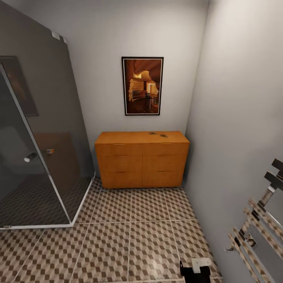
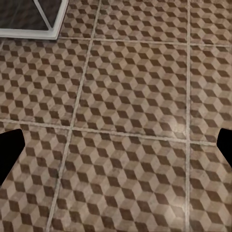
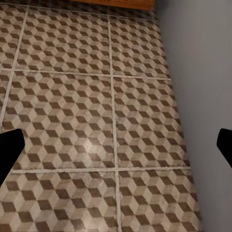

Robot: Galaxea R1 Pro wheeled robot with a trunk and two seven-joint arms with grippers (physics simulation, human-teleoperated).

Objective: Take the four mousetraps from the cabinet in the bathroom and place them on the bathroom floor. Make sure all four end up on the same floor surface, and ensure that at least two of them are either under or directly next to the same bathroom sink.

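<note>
The orange-brown cabinet (image 1: 142, 160) stands against the far wall with its drawers shut. Two small mousetraps (image 1: 152, 133) (image 1: 163, 135) lie on its flat top towards the right, too small to make out in detail. The cube-patterned bathroom floor (image 1: 129, 232) stretches between me and the cabinet. My left gripper (image 2: 116, 150) is open, with bare floor tiles between its black fingertips (image 2: 9, 150). My right gripper (image 3: 116, 150) is also open, over tiles beside the grey wall, with the cabinet's bottom edge (image 3: 121, 2) far ahead. The bathroom sink is out of view.
A dark glass shower enclosure (image 1: 39, 157) with a white base rim fills the left side. A chrome towel radiator (image 1: 259, 228) hangs on the right wall. A framed picture (image 1: 142, 85) hangs above the cabinet. Part of my right arm (image 1: 195, 271) shows at the lower edge.
</note>
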